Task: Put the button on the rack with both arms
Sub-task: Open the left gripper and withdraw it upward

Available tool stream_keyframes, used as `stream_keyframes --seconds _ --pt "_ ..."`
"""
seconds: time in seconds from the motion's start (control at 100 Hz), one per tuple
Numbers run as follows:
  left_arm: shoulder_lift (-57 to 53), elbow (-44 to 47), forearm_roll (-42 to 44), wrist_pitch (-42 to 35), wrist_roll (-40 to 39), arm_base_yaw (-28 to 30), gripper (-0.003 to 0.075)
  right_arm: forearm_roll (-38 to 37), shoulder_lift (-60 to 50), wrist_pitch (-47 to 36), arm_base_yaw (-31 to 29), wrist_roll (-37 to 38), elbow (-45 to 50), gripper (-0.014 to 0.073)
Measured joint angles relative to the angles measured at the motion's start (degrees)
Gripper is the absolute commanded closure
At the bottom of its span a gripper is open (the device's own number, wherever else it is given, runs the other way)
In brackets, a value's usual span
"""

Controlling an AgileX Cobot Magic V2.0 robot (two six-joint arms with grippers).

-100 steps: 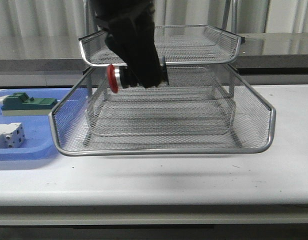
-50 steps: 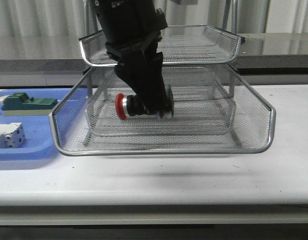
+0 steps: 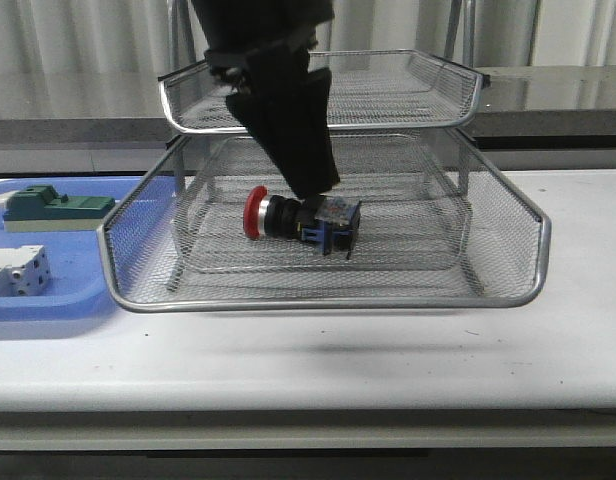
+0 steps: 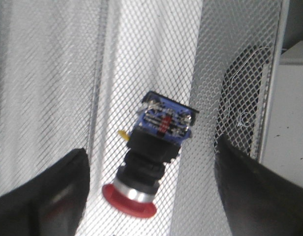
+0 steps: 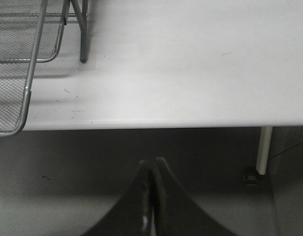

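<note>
Since the push-button switch (image 3: 300,219) lies on its side on the rack's (image 3: 508,300) lower mesh tier, the spread left gripper (image 4: 149,196) should lift straight up, clear of the upper tier. Over the worktop (image 5: 191,64) edge, the right gripper (image 5: 151,196) is pressed together.

A blue tray (image 3: 58,300) is seen on the white table (image 3: 318,370), at its left side. A green block (image 3: 53,207) and a white block (image 3: 18,270) are held in the tray, a little apart. Pale curtains (image 3: 78,45) are seen behind.
</note>
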Motion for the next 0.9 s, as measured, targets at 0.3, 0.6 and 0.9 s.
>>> stream_keyframes --seconds 0.3,0.6,0.9 --pt "-5.32 -1.72 0.5 1.42 -4.47 9.8 0.0208 0.0 0.0 0.0 0.0 0.0 0.0 0.0663" --pt "-14.41 0.39 0.25 1.8 -7.61 24.19 0.0209 0.0 0.0 0.0 0.0 0.0 0.0 0.0663" --pt "-30.05 17.72 -5.7 -10.61 -7.8 34.44 0.021 0.0 0.0 0.0 0.0 0.0 0.0 0.0663"
